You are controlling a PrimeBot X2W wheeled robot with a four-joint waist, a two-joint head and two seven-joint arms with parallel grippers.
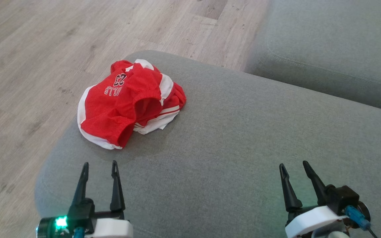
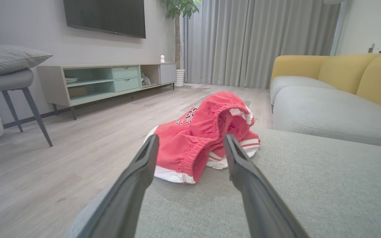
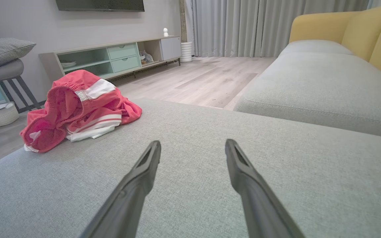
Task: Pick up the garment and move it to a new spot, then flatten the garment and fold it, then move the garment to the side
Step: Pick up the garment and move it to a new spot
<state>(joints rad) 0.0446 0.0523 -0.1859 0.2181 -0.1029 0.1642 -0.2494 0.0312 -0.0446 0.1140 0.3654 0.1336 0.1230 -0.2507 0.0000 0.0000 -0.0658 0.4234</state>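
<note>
Status: the crumpled red mesh garment with white trim and dark lettering is lying bunched in the upper left of the head view. It's sitting on the grey fabric sofa cushion, close to the cushion's rounded corner, with the pale wood floor just beyond.

Left claw is hovering at lower left, fingers standing apart, nothing between them. Right claw is hovering at lower right, fingers likewise apart and holding nothing.

Key geometry: the garment is lying straight ahead of the left claw, slightly toward frame centre. In the left wrist view the heap is showing right between the two fingers, elastic waistband facing them. From the right claw it's lying well off to the upper left, with bare cushion in between. So the left arm is looking clearly nearer.

Long axis: the heap is fairly compact and is running roughly lower left to upper right in the head view. Hard to call more than that.

Judgement: pickup not yet started. Left arm is lining up as the natural reach, going forward and down onto the waistband fold.
</note>
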